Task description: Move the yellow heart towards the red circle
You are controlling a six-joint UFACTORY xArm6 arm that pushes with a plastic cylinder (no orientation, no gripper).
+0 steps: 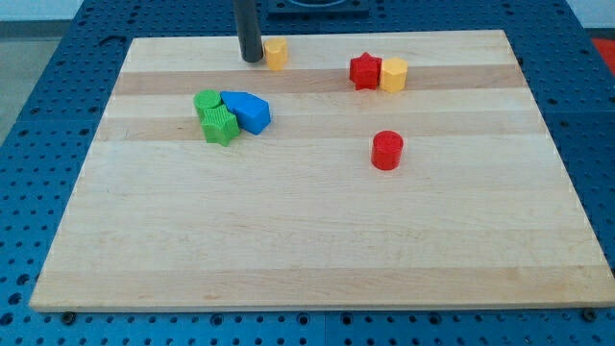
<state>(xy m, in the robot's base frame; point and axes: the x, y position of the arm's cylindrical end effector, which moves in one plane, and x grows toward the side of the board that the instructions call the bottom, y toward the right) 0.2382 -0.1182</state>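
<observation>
have my tip (253, 60) down on the desk (307, 250) at the far edge, left of centre, with the dark rod rising straight out of the top of the picture. carry no fingers at the end of this arm, only the rod, so cannot tell of anything apart, together or clamped.

find the yellow heart (277, 54) just right of my tip, at the same far edge, touching it or very nearly so; cannot tell which from here. see its shape only roughly, as a small yellow lump with a notch on top.

spot the red circle (386, 151) well apart from the heart, nearer and further right, standing alone on bare wood right of centre.

count two more blocks between those two and to the far right: a red star (364, 71) and a yellow hexagon (393, 74), side by side and touching, star on the left. place them farther than the red circle, almost in line with it.

note a tight cluster to the left, nearer than my tip: a green circle (206, 101) at the far left of it, a green star (220, 126) just nearer, and a blue block (247, 111) pressed against both on their right. cannot make out the blue shape surely.

see blue perforated board (38, 144) around the desk on all sides.
</observation>
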